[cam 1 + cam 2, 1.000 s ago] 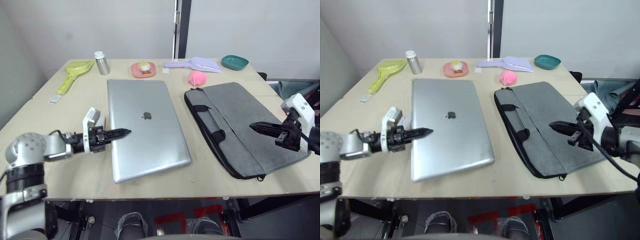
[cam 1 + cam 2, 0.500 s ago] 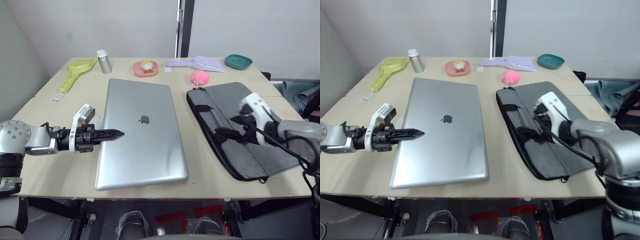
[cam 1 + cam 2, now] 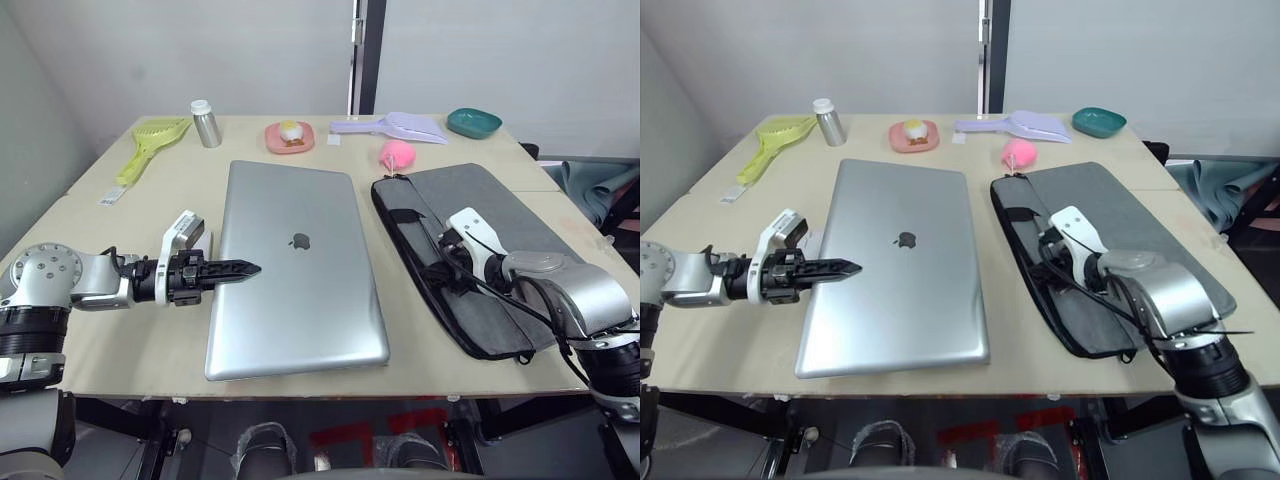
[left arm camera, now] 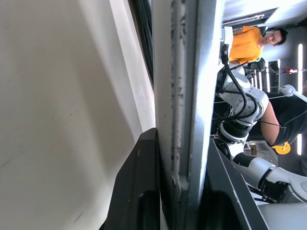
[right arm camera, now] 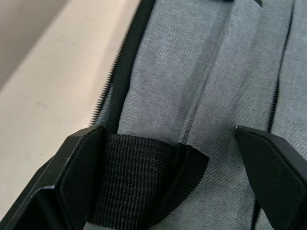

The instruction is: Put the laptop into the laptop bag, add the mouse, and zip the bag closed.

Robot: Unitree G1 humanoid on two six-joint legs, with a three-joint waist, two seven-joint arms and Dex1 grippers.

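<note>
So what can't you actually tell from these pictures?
- Where the mouse is.
- Whether the laptop bag is unzipped: in the eye views its zipper is too thin to read.
- Whether the right gripper touches the bag's black strap: its wrist view has the fingers apart astride it.

Right gripper's [image 3: 436,272] jaws hidden behind its own wrist, over the laptop bag [image 3: 500,240].

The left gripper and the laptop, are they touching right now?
Touching. In the left wrist view the left gripper has a finger on each face of the laptop, clamping its edge.
</note>
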